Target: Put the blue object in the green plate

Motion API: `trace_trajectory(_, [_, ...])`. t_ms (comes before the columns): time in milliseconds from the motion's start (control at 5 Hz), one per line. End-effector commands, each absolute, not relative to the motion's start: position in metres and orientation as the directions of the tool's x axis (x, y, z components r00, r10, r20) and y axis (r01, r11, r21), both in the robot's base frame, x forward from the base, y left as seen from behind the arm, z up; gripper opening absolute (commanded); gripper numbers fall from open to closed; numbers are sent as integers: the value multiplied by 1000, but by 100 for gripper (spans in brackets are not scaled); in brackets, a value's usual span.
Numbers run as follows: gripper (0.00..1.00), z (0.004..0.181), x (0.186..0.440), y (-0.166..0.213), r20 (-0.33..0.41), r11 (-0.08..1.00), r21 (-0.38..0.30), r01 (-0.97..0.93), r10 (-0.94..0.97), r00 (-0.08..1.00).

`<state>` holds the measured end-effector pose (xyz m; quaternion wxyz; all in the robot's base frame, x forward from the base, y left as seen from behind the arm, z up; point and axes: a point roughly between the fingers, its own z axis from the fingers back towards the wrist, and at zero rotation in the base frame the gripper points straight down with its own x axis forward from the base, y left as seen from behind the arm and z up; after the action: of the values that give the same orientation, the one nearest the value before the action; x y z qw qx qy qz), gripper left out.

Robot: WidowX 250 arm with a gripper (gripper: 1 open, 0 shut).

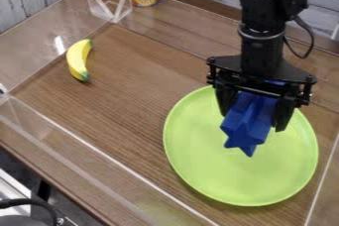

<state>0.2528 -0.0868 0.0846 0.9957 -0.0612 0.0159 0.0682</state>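
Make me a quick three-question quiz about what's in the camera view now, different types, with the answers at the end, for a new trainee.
1. Multiple choice: What color is the plate that the gripper is above?
A) Red
B) Green
C) White

2. True or false: The banana is lying on the plate.

3. Fill in the blank: The block at the gripper is ____ in color.

Key: 1. B; 2. False; 3. blue
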Motion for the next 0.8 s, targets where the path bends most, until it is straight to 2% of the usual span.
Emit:
trace_trajectory(0, [100,97,264,-90,9,981,-140,-133,135,991])
trace_trajectory(600, [100,96,264,-94,5,981,-143,-134,136,991])
